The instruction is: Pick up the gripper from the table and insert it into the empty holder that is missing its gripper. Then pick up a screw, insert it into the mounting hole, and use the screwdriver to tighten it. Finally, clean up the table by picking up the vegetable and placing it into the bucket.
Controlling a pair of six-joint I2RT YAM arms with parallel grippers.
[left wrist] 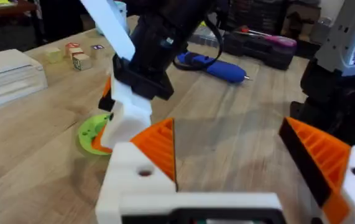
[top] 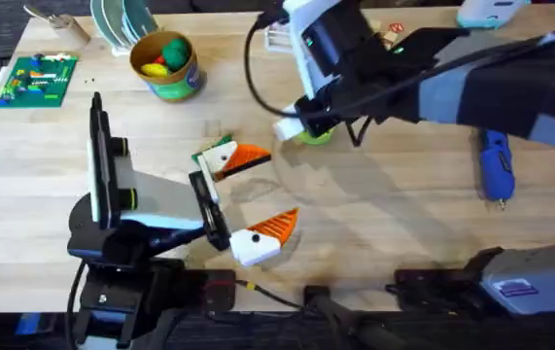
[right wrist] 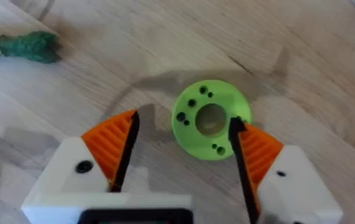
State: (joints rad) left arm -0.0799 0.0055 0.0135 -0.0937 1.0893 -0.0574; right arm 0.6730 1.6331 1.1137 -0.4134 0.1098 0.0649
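Right claw [right wrist: 180, 146] hangs spread over the lime disc [right wrist: 211, 119] mid-tabletop [top: 384, 209], the vegetable [right wrist: 22, 45] lying some way off. Left claw [top: 248, 199] is spread too, near the front edge. Screwdriver [top: 496, 165] lies far right with open wood around it; bucket [top: 167, 66] sits far left.

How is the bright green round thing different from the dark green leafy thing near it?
The lime green round plastic disc is flat with holes in it; the small dark green leafy toy vegetable is long and bumpy. The disc lies just ahead of the open right gripper; the vegetable lies farther off. Both rest on the wooden table.
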